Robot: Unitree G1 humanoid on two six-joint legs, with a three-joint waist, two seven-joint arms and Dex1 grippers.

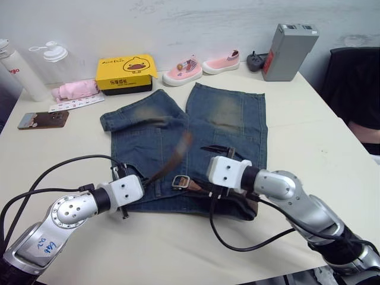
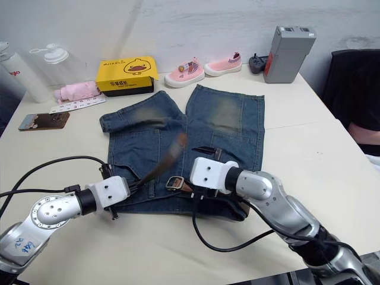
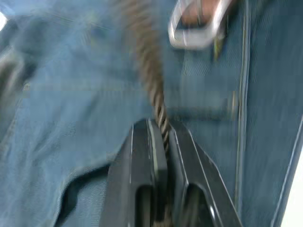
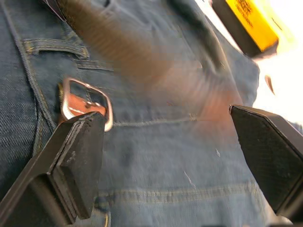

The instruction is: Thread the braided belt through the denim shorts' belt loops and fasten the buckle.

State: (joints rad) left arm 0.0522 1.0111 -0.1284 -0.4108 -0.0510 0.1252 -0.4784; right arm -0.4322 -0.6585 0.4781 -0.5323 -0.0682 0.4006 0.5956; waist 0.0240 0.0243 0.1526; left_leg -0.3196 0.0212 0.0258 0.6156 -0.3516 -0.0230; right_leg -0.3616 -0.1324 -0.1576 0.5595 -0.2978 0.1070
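Denim shorts (image 1: 196, 142) lying flat on tabletop (image 1: 309, 124), waistband toward robot. Left pincer (image 3: 161, 142) clamping braided belt (image 1: 172, 157) near waistband's left part, fingers pressing together on strap; strap rising from it, blurred, tan tip lifting over shorts. Buckle (image 1: 181, 181) resting on waistband between both pincers. Right pincer (image 4: 165, 156) hovering just over shorts beside buckle, fingers (image 4: 78, 161) standing wide apart, gripping nothing.
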